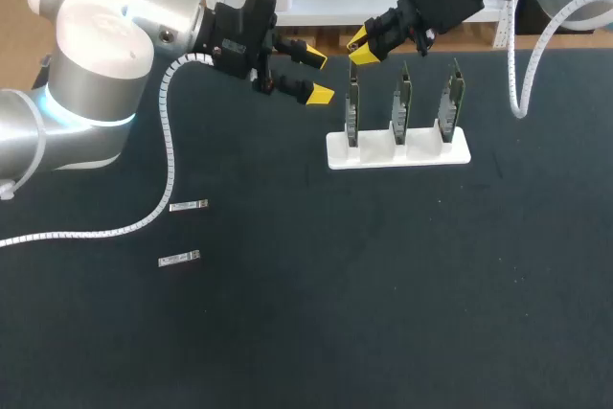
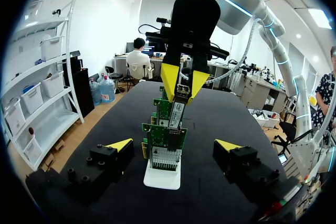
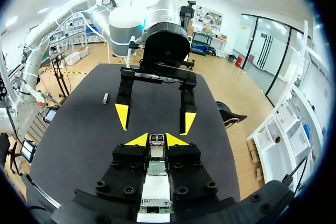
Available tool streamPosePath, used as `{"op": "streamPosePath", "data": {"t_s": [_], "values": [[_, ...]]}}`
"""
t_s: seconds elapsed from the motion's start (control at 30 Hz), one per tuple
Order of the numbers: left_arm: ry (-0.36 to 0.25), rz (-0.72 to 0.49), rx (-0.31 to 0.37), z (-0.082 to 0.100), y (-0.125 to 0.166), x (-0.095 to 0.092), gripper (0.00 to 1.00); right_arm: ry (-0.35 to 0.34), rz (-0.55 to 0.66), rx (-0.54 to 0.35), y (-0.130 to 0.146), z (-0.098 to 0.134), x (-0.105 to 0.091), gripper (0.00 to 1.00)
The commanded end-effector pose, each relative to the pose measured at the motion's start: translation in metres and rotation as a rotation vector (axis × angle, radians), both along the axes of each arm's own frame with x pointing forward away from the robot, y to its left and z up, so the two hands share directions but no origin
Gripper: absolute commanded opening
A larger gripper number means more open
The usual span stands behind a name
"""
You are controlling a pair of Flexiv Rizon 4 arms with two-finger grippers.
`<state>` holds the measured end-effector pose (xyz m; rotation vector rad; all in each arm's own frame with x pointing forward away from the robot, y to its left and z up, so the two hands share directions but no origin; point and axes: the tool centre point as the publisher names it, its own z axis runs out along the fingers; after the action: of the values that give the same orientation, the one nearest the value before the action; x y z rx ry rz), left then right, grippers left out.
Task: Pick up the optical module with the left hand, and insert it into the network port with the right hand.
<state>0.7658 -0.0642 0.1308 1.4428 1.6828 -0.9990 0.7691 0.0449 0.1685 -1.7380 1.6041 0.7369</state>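
A white stand [image 1: 397, 150] holds three upright green network cards [image 1: 352, 107]. My right gripper [image 1: 362, 45] hangs just above the leftmost card, shut on a small silver optical module [image 2: 180, 97] that points down at the card's top edge [image 2: 169, 109]. In the right wrist view the module [image 3: 156, 141] sits between the yellow fingertips [image 3: 138, 140], with the card [image 3: 155, 169] right under it. My left gripper [image 1: 314, 74] stands open and empty just left of the stand, facing the cards [image 2: 164, 142]. Its fingers [image 3: 122, 115] show ahead of the right gripper.
Two more optical modules [image 1: 189, 205] [image 1: 179, 258] lie on the dark table at the left front. A white cable from my left arm [image 1: 170, 155] trails over the table near them. The stand's other two cards [image 1: 402, 102] [image 1: 450, 98] are to the right.
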Motion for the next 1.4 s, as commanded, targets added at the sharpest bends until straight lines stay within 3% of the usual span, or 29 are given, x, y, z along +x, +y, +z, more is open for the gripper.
{"op": "streamPosePath", "data": {"t_s": [0.03,1.4], "values": [[0.004,-0.003,0.004,0.0005,-0.0004,0.0017,1.00,0.000,-0.003,-0.002,-0.0008,-0.0012,-0.0018,0.00],[0.004,-0.003,0.004,0.0005,-0.0004,0.0017,1.00,0.037,-0.004,0.007,-0.0017,-0.0019,0.0004,0.00]]}}
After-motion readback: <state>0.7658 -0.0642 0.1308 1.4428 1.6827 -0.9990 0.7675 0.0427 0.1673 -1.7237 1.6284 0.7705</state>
